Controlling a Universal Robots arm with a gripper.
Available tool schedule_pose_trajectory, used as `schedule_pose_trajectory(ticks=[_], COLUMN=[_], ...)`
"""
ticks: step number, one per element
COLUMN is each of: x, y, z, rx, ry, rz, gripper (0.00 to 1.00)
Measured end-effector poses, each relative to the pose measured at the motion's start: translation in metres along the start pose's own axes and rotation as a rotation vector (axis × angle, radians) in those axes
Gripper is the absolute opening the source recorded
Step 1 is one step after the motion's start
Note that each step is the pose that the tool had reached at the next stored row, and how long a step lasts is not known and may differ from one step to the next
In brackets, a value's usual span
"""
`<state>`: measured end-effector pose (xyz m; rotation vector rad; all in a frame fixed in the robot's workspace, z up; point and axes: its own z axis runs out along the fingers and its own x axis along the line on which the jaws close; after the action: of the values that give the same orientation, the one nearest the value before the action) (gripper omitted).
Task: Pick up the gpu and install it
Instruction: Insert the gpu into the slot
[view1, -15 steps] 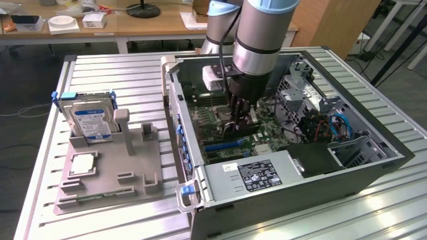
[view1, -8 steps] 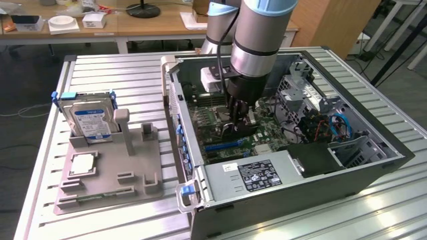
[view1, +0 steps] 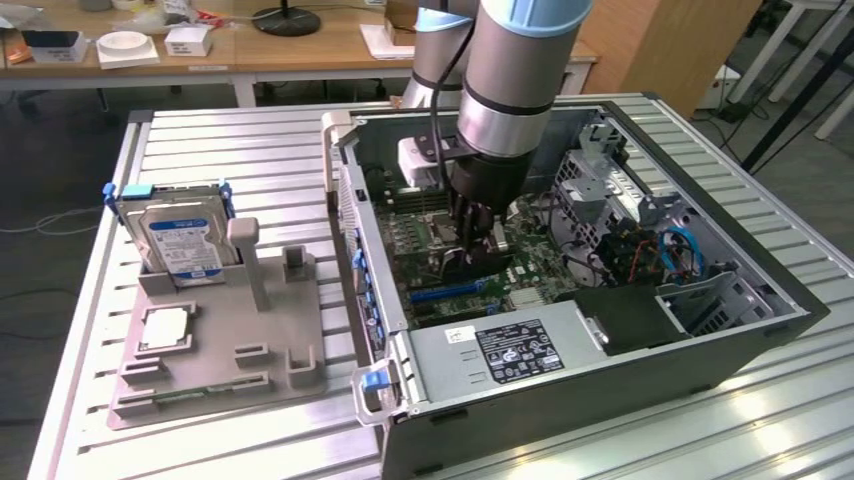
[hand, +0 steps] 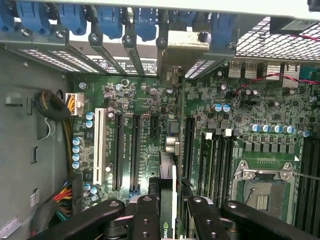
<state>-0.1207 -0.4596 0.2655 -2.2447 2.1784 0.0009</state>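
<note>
Wrist view: jaws clamped on the edge-on gpu (hand: 167, 192), its faces hidden, over the motherboard (hand: 145, 100).

Green motherboard (hand: 150, 100) dotted with blue-topped capacitors (hand: 77, 150), its expansion slots (hand: 117, 150) black but for one white and one blue slot (hand: 98, 145); latches (hand: 110, 20) bright blue. Gripper (hand: 168, 210) black, gpu (hand: 167, 175) edge green; hard drive (view1: 184, 240) label blue and white; holder tray (view1: 214, 385) plain grey.
</note>
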Motion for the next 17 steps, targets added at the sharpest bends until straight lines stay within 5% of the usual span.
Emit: schedule_pose_trajectory(ticks=[17], x=[0.0000], y=[0.0025], z=[0.0085], rx=[0.0001], ry=[-0.0001], rz=[0.000], gripper=[0.26])
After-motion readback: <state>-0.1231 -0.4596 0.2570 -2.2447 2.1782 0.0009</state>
